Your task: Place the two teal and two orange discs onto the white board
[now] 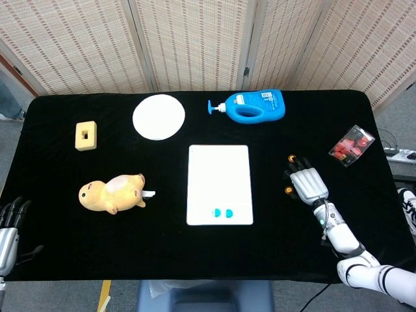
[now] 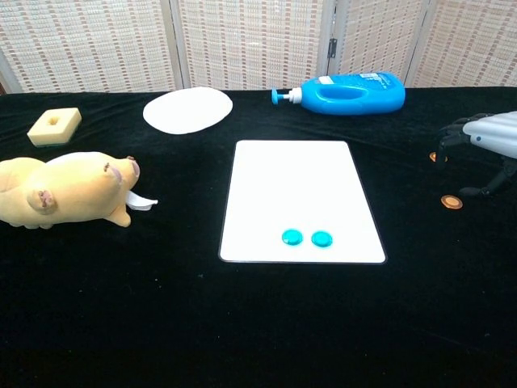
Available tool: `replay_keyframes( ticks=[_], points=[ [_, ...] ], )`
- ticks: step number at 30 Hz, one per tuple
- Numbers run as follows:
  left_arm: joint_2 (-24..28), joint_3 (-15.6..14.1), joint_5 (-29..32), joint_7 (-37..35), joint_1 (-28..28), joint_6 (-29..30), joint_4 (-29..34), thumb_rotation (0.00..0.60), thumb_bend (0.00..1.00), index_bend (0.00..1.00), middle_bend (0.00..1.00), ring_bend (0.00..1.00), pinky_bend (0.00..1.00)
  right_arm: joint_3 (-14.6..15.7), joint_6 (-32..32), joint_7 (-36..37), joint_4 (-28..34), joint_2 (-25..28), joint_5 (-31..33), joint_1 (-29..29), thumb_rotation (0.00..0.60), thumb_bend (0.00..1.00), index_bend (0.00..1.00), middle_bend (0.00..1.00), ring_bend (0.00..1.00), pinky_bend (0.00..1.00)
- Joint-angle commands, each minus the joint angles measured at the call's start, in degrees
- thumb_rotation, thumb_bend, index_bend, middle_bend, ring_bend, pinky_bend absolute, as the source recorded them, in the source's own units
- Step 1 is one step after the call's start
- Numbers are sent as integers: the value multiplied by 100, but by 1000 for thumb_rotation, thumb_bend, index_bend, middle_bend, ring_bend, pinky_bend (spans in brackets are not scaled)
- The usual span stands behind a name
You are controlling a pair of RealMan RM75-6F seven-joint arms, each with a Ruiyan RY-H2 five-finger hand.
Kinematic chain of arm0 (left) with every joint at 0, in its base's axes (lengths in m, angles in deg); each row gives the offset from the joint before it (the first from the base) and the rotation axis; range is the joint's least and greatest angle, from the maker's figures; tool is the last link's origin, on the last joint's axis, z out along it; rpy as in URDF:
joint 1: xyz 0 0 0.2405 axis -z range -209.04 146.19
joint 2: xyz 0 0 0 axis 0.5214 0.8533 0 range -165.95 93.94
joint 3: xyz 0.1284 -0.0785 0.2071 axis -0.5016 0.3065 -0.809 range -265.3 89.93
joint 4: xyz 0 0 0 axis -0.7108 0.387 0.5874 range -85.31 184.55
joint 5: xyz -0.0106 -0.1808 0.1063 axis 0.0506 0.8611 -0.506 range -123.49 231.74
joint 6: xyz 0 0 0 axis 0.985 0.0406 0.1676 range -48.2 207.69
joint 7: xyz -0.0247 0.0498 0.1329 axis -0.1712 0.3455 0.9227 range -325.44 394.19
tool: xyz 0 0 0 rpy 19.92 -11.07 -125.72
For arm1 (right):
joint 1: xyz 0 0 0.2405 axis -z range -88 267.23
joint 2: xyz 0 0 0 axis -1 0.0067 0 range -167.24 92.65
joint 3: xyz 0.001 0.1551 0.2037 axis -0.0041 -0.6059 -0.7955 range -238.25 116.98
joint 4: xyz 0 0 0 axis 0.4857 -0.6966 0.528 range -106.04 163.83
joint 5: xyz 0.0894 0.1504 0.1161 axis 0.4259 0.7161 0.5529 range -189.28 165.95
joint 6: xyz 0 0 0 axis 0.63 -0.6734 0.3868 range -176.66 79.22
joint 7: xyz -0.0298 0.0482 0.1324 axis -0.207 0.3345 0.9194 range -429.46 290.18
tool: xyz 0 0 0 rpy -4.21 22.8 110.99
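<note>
Two teal discs (image 2: 306, 238) already lie side by side near the front edge of the white board (image 1: 218, 166). Both orange discs, far one (image 1: 292, 158) and near one (image 1: 288, 190), lie on the black table (image 1: 97, 247) to the right of the board, apart from each other. Your right hand (image 1: 307, 183) hovers between them, empty, fingers apart and slightly curled. Left hand (image 1: 8, 227) sits at the table's near-left corner, fingers spread, holding nothing.

The discs look thin, flat, light and rigid, probably slick plastic lying flush on cloth. There is no top to grab, so pinch across the rim with thumb and one fingertip. Expect them to skid or flip if you press off-centre; the soft cloth may let a fingertip dig under the edge.
</note>
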Motion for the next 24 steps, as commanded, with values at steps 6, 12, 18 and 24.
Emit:
replay_keyframes(
  ticks=[6, 12, 18, 24],
  points=[
    [42, -21, -7, 40, 0, -6, 92, 600, 100, 0, 0, 0, 0, 58, 183, 305, -596, -266, -48, 134, 588, 388, 387, 158, 59, 0],
    [46, -29, -12, 73, 11, -18, 121, 600, 100, 0, 0, 0, 0, 38, 366, 427, -986, -500, -101, 126, 587, 388, 395, 158, 59, 0],
    [58, -30, 16, 58, -2, -11, 118, 600, 100, 0, 0, 0, 0, -11, 435, 488, -1183, -659, -182, 97, 589, 388, 399, 158, 57, 0],
    [48, -34, 31, 40, 2, -30, 96, 600, 100, 0, 0, 0, 0, -71, 470, 449, -1208, -715, -237, 61, 589, 388, 405, 158, 57, 0]
  ],
)
